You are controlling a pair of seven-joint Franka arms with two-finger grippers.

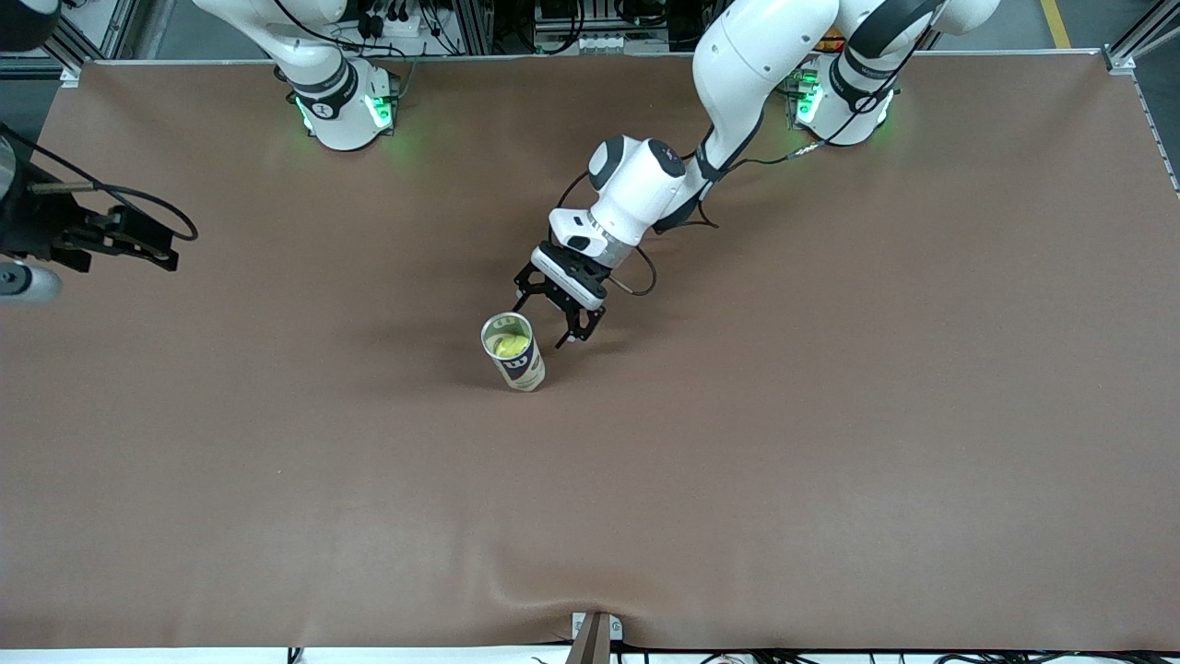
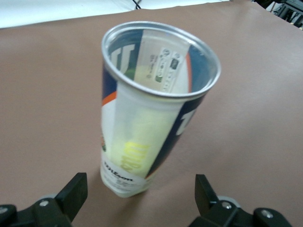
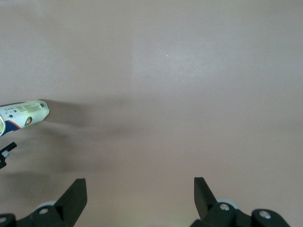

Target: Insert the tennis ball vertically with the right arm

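Nearest the front camera you have the open can point(image 1: 513, 351) standing upright on the brown table point(image 1: 830, 443), near its middle, with the tennis ball point(image 1: 512, 345) sitting inside it. Just beside the can, your left gripper point(image 1: 553, 318) hovers with jaws spread and holding nothing. Your right gripper point(image 1: 138, 242) waits over the right arm's end of the table, jaws spread and empty.

We see the right arm point(image 1: 55, 235) cut off by the front view's edge, its wrist mostly out of frame. The tennis ball point(image 1: 510, 346) shows only partly inside the can point(image 1: 518, 361). In the right wrist view the can is clipped at the edge.
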